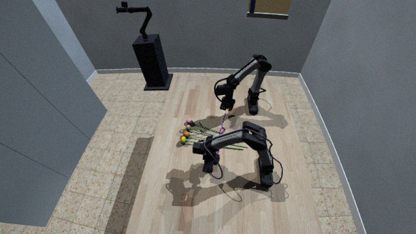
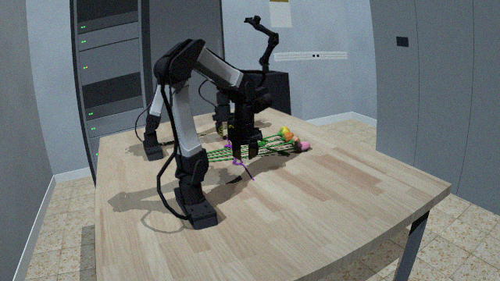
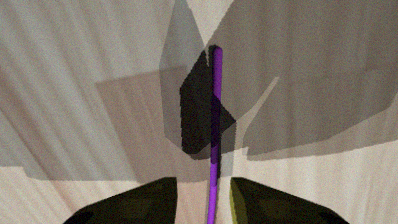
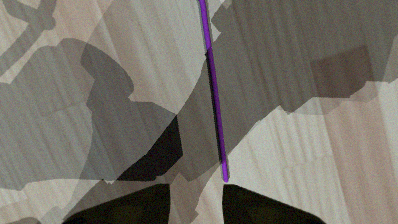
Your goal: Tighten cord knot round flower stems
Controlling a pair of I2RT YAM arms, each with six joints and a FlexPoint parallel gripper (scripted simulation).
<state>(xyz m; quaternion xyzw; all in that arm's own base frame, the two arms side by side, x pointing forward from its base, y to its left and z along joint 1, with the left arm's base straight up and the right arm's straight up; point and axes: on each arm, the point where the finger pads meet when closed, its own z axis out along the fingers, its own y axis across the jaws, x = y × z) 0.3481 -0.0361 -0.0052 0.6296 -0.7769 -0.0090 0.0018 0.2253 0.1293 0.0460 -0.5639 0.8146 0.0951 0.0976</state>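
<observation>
Several flowers lie fanned on the table, with a pink bloom (image 1: 189, 121) (image 2: 304, 147) at one side and a yellow bloom (image 1: 182, 140) (image 2: 283, 131) at the other. The purple cord (image 1: 223, 123) (image 2: 247, 170) (image 3: 215, 165) (image 4: 215, 100) crosses the spread green stems; the left arm partly hides it in the top view. My left gripper (image 1: 207, 170) (image 3: 203, 186) is partly open over the cord's yellow-flower-side tail, which runs between its fingertips ungripped. My right gripper (image 2: 244, 154) (image 4: 196, 193) is partly open near the pink-side tail, whose end lies by one fingertip.
The wooden table (image 1: 260, 214) (image 2: 312, 234) carries both arm bases. The left forearm is raised high above the table. A black pedestal (image 1: 151, 58) (image 2: 279, 94) with a small arm stands beyond the flower-head side. A rack (image 2: 111, 51) stands behind the table.
</observation>
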